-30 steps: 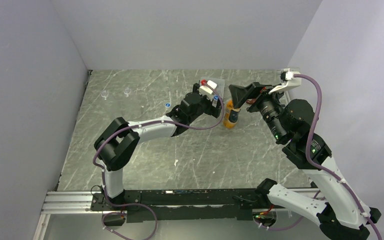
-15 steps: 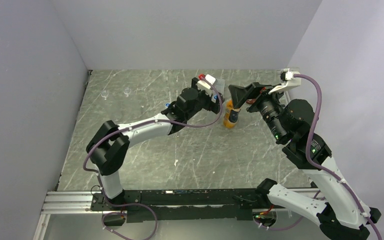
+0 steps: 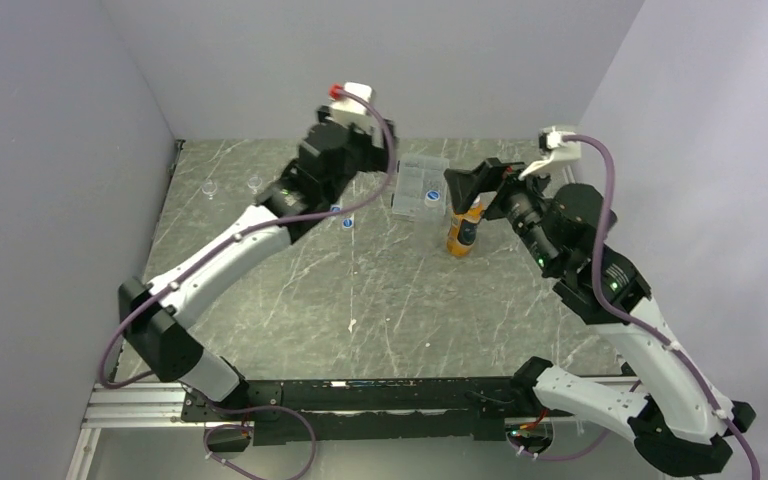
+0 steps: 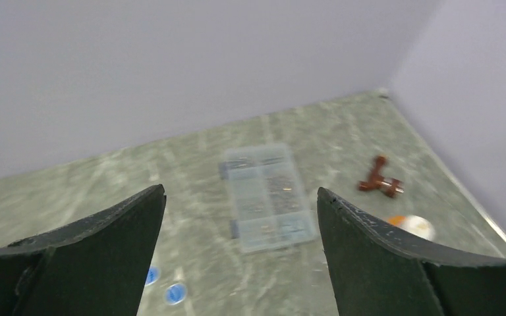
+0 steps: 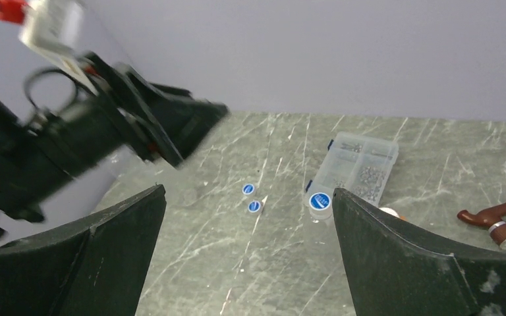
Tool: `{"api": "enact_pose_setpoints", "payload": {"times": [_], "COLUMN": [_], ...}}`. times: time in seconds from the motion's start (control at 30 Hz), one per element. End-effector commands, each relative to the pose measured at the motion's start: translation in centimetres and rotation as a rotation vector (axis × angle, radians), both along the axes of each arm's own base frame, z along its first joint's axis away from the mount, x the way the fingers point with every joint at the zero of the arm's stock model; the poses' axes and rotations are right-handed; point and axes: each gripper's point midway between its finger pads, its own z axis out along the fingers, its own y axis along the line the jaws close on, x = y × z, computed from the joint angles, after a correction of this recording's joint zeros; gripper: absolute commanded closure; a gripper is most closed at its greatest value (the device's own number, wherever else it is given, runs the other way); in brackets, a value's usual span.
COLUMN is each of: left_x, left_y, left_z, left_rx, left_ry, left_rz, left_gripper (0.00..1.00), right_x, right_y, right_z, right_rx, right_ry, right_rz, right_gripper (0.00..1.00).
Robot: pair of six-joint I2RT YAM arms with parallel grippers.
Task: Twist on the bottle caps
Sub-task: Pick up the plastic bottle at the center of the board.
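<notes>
An orange bottle (image 3: 460, 236) with a dark label band stands upright right of centre. In the left wrist view its pale top (image 4: 413, 226) shows beside my right finger. Two loose blue caps (image 3: 341, 216) lie left of it and also show in the right wrist view (image 5: 248, 189). A third blue cap (image 5: 319, 201) sits on top of a clear bottle in front of the box. My left gripper (image 3: 378, 158) is open and empty, raised high over the far table (image 4: 240, 191). My right gripper (image 3: 463, 185) is open and empty, high above the orange bottle (image 5: 249, 191).
A flat clear plastic box (image 3: 420, 186) of small parts lies behind the bottle. A brown tap-like fitting (image 5: 497, 220) lies at the far right. Two small clear cups (image 3: 230, 185) stand at the far left. Walls close the left, back and right.
My left arm has lifted and swung back to the left, away from the orange bottle. My right gripper has shifted slightly left over the bottle.
</notes>
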Motion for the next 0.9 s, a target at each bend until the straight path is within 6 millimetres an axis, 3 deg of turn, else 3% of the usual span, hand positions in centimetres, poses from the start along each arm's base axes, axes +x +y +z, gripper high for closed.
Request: {"api": "enact_pose_setpoints", "payload": {"times": [0.0,0.13,0.27,0.4,0.5,0.7,0.87], "left_x": [0.9,1.8,2.2,2.5,3.0,4.1,4.5], "left_y": [10.1,15.5,20.4,24.7,26.1,27.3,27.8], "left_z": [-0.3,-1.2,-2.9,-5.6,-7.0,-10.9,-12.8], "left_rx": [0.033,0.055,0.111,0.151,0.145,0.132,0.119], "left_ry": [0.128,0.194,0.253,0.316,0.341,0.439,0.485], "left_rz": [0.273,0.402,0.557,0.669,0.686,0.703,0.715], "left_gripper": [0.14,0.25,0.3,0.31,0.33,0.38,0.43], "right_x": [0.9,1.8,2.5,2.7,2.8,2.8,2.9], "right_y": [2.4,5.1,7.5,8.8,9.3,10.1,10.2], "right_z": [-0.4,-1.9,-3.9,-5.5,-6.1,-7.1,-7.6], "right_rx": [-0.05,-0.095,-0.134,-0.142,-0.144,-0.14,-0.139], "right_ry": [0.044,0.103,0.176,0.214,0.228,0.251,0.256], "right_rz": [0.077,0.158,0.238,0.278,0.295,0.322,0.325], "right_gripper": [0.0,0.0,0.01,0.01,0.01,0.01,0.02]}}
